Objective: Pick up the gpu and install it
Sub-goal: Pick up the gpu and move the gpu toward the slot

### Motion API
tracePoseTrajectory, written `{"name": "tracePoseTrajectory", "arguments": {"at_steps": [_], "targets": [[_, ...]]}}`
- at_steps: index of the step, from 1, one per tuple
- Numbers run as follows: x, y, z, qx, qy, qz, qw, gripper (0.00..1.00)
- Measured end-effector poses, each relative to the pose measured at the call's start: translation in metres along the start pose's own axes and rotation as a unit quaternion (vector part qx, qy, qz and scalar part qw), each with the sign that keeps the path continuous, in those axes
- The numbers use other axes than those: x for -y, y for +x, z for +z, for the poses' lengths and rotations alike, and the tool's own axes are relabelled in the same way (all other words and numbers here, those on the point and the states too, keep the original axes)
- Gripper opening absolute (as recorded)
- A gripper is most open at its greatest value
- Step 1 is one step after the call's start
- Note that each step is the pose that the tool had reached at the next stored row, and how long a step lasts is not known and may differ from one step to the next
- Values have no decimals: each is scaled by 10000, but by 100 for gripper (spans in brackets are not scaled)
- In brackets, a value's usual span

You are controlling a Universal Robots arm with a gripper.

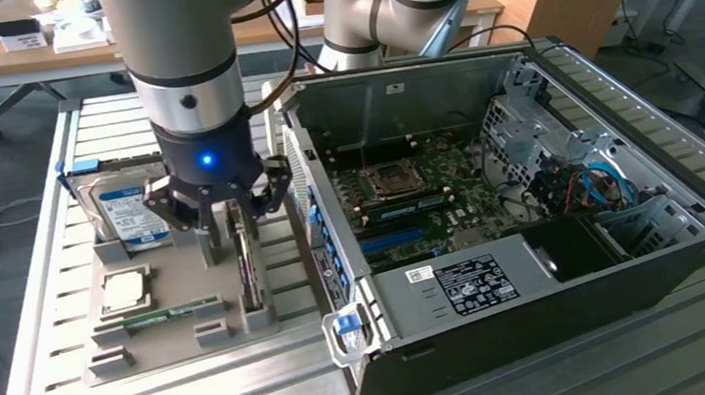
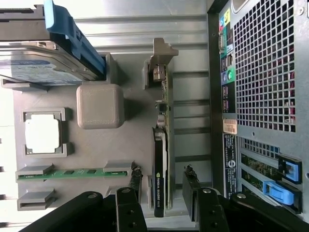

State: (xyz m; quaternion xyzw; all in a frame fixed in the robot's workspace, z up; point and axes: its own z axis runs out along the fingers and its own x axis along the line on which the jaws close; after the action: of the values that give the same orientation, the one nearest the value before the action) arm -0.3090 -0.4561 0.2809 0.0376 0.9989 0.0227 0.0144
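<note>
The gpu stands on edge in a slot of the grey holder, its black face to one side and its silver end bracket at the far end. In the exterior view the gpu sits just left of the open computer case. My gripper is open and hangs directly over the card, one finger on each side of its near end. A visible gap separates each finger from the card. In the exterior view the gripper is low over the holder.
On the same holder lie a blue-labelled hard drive, a CPU and a green memory stick. The case lies on its side with the motherboard exposed. Its rear panel is close beside the card.
</note>
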Motion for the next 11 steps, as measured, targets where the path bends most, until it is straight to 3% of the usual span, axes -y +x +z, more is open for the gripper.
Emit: {"name": "tracePoseTrajectory", "arguments": {"at_steps": [11], "targets": [[8, -6, 171, 0, 0, -2, 10000, 47]]}}
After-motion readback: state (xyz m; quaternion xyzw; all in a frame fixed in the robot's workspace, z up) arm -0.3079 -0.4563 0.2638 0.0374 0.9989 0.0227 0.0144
